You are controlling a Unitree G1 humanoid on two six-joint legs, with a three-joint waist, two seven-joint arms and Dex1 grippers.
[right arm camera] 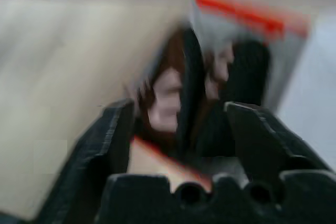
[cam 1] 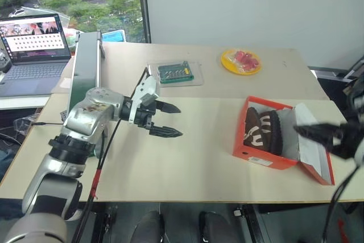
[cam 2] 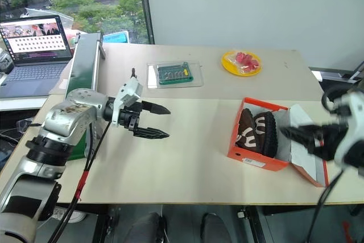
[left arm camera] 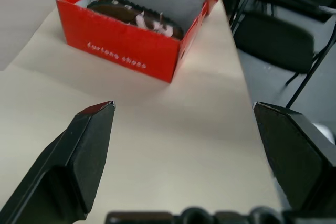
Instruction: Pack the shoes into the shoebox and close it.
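The red-orange shoebox (cam 1: 263, 157) stands open on the right of the table, its lid (cam 1: 314, 151) folded out to the right. Both dark brown shoes (cam 1: 261, 130) with white marks lie inside it, side by side. My right gripper (cam 1: 307, 134) hovers over the lid at the box's right side, its fingers apart with nothing between them; in the right wrist view the shoes (right arm camera: 173, 98) lie just beyond the fingers (right arm camera: 113, 129). My left gripper (cam 1: 177, 121) is open over bare tabletop left of centre, pointing toward the shoebox (left arm camera: 126, 51).
At the back of the table lie a yellow plate (cam 1: 241, 61) with red pieces and a green board in a clear tray (cam 1: 175, 73). A tall dark case (cam 1: 85, 64) stands at the left, and a laptop (cam 1: 35, 44) sits beyond it.
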